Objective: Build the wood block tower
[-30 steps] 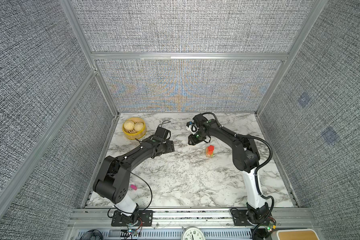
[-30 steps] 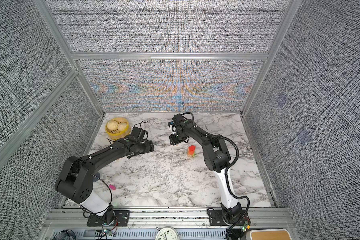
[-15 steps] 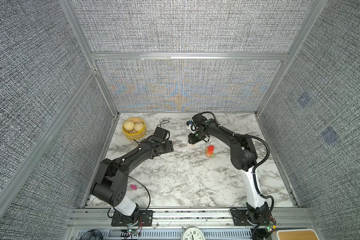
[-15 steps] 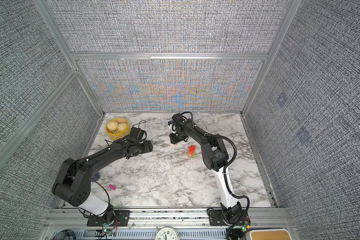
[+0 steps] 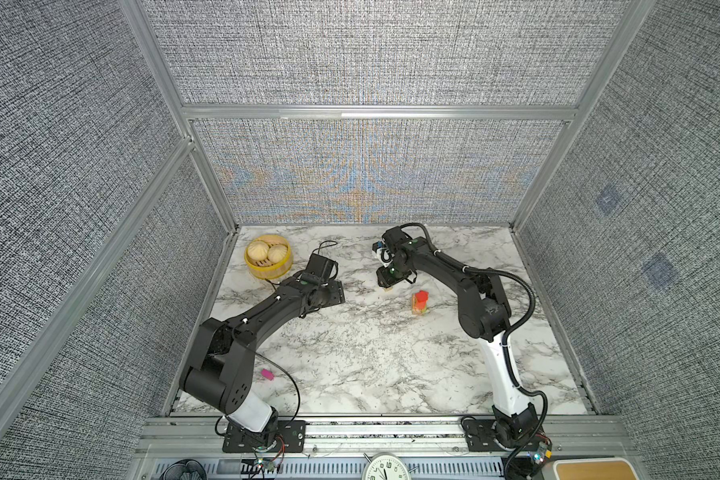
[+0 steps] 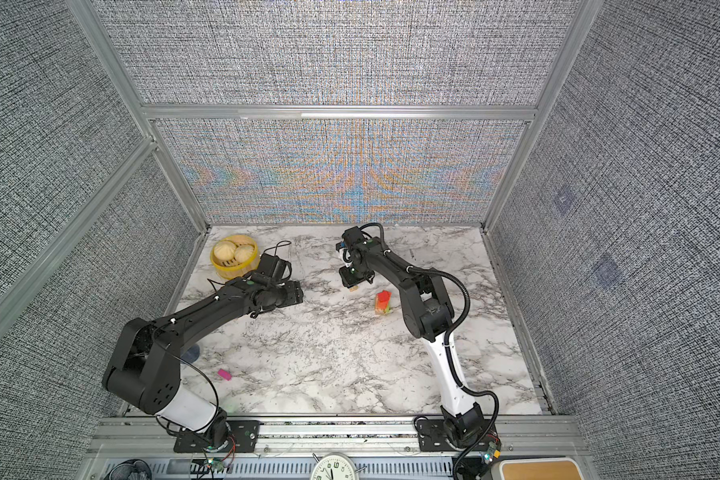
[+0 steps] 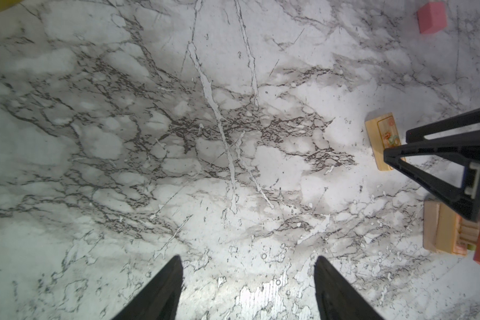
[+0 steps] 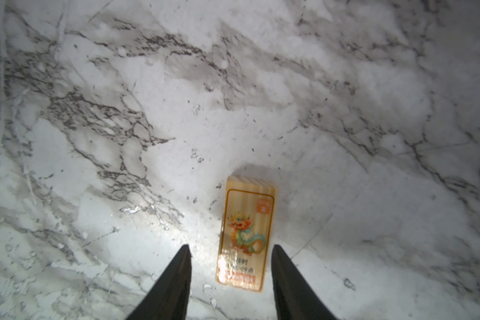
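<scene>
A tan wood bar with a dragon picture lies flat on the marble, between the fingers of my open right gripper; a gap shows on each side of it. In both top views this gripper points down over the bar. The tower stands just right of it, a short stack with a red piece on top. My left gripper is open over bare marble, well left of the bar. A pink block lies near the left arm's base. A pink cube shows in the left wrist view.
A yellow steamer with two buns stands at the back left, behind the left gripper. A dark object sits half hidden under the left arm. Grey walls close in the marble table on three sides.
</scene>
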{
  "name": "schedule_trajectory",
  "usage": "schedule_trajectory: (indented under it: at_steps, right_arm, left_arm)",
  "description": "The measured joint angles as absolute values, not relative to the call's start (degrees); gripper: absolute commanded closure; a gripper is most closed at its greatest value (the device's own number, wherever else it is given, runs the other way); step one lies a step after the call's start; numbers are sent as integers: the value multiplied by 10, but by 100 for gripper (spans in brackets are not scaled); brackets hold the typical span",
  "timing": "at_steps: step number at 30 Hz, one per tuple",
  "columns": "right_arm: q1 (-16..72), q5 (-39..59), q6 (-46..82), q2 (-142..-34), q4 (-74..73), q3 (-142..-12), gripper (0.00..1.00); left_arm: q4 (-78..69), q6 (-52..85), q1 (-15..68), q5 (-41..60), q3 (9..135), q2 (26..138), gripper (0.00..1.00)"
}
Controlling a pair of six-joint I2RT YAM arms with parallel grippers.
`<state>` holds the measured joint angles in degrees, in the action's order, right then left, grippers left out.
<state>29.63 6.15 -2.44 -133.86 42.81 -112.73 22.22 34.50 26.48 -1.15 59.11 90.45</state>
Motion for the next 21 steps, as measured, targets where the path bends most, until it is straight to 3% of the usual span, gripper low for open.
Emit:
schedule_trajectory:
  at_steps: [8, 13, 17, 21]
  right_arm:
    - [304, 39, 4, -1355, 419, -1130, 54]
    - [309, 17, 17, -1361, 418, -1133, 62]
    - [315, 2, 17, -1361, 418, -1133, 75]
    - [318, -3, 20, -1351, 421, -1133, 80]
  left_arm:
    - [222, 345, 263, -13, 578, 900, 24]
    - [222, 345, 260, -13, 572, 898, 24]
    - [222, 345, 258, -13, 571, 894, 24]
    - [222, 345, 257, -13, 570, 890, 23]
